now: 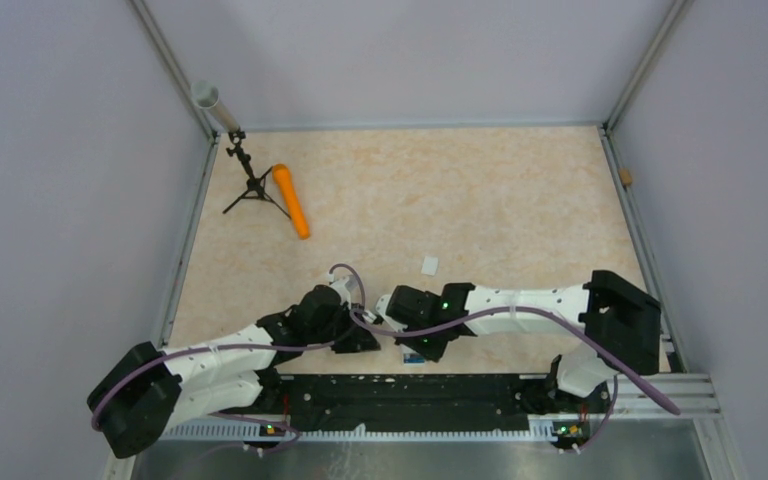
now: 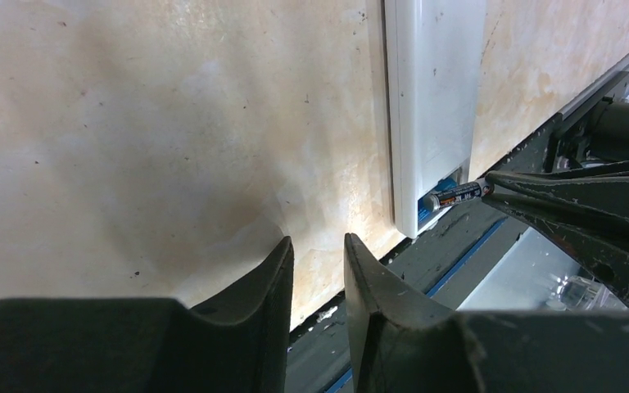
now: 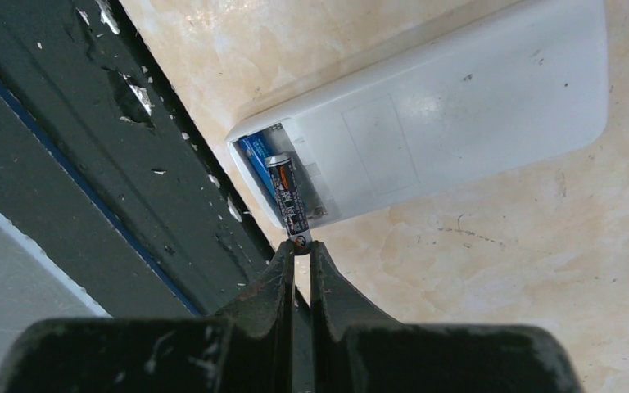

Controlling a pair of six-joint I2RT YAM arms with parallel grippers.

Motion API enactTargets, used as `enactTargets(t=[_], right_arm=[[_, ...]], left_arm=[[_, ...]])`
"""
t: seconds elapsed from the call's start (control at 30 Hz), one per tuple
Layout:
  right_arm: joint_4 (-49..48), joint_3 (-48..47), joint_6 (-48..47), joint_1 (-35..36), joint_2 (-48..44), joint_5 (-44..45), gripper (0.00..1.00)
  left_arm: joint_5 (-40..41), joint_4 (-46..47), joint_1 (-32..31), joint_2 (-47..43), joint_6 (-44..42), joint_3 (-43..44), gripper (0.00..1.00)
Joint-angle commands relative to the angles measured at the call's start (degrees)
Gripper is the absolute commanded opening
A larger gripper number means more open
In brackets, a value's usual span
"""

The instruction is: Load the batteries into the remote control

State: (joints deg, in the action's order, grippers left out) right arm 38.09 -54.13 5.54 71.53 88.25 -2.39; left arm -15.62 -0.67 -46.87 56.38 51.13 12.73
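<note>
The remote control [image 3: 442, 115] lies back up on the table by its near edge, its battery recess uncovered at the end nearest me. A blue battery [image 3: 254, 157] lies inside the recess. The dark battery [image 3: 288, 196] leans into the recess beside it, and my right gripper [image 3: 300, 246] is shut on its outer tip. In the left wrist view the remote control [image 2: 434, 98] lies ahead on the right, with the dark battery [image 2: 459, 195] at its end. My left gripper [image 2: 318, 246] hovers to the left of the remote, slightly open, holding nothing.
A small white flat piece [image 1: 429, 265] lies on the table beyond the arms. An orange cylinder [image 1: 291, 200] and a small black tripod [image 1: 250, 185] stand at the back left. The dark base rail [image 3: 90, 188] runs right beside the remote.
</note>
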Motion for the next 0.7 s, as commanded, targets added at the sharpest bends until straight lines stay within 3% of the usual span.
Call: enactTargets(t=[0.0, 0.33, 0.67], right_arm=[[0.11, -3.08, -0.47, 1.27, 1.11, 1.04, 0.06], [-0.39, -3.72, 0.08, 1.75, 0.67, 2.13, 0.24], [-3.65, -1.28, 3.22, 1.86, -5.73, 5.36, 0.27]], left_arm=[[-0.12, 2.13, 0.27, -0.53, -0.07, -1.08, 0.31], [-0.69, 3.07, 0.29, 0.02, 0.13, -1.09, 0.36], [-3.18, 5.32, 0.24, 2.04, -0.55, -0.9, 0.36]])
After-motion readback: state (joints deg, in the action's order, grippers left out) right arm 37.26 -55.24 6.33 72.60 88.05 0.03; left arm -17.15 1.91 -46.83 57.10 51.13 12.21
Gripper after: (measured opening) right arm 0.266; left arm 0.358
